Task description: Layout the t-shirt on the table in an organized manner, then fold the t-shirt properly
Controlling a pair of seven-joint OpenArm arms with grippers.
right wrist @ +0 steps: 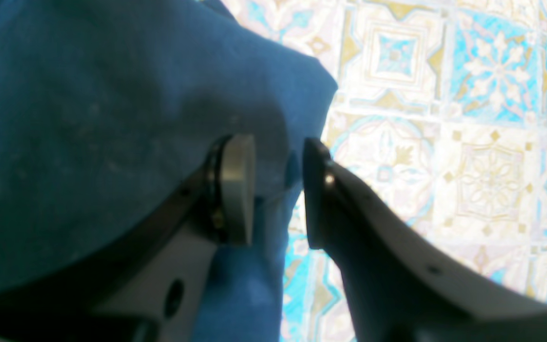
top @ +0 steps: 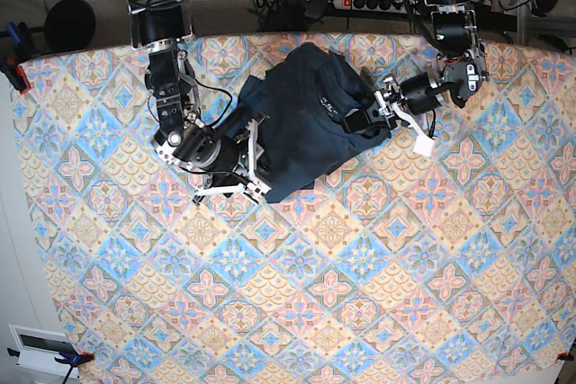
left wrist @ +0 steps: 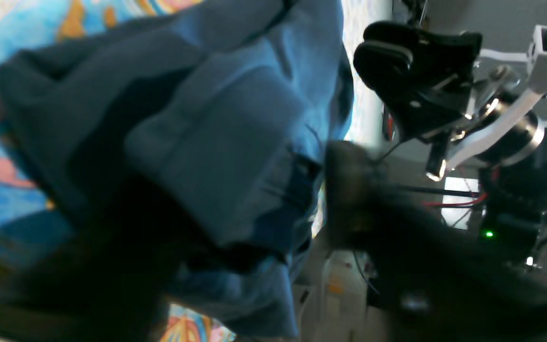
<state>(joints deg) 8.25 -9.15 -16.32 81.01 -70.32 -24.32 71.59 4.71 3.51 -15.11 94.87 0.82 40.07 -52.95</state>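
Observation:
The dark navy t-shirt [top: 306, 123] lies crumpled at the back middle of the patterned table [top: 324, 294]. My left gripper [top: 372, 116] is at the shirt's right edge. In the left wrist view a thick fold of the t-shirt [left wrist: 235, 118] fills the space between its blurred dark fingers [left wrist: 349, 190], and the grip is unclear. My right gripper [top: 255, 166] is at the shirt's lower left edge. In the right wrist view its fingers [right wrist: 238, 190] stand apart with the hem of the t-shirt [right wrist: 88, 118] lying in the gap [right wrist: 276, 190], over the table [right wrist: 444, 142].
Both arms reach in from the back edge of the table. Black and white robot hardware [left wrist: 444, 95] shows past the table edge in the left wrist view. A power strip [top: 387, 2] and cables lie by the front left corner of the table. A red clamp [top: 11, 69] grips the left corner.

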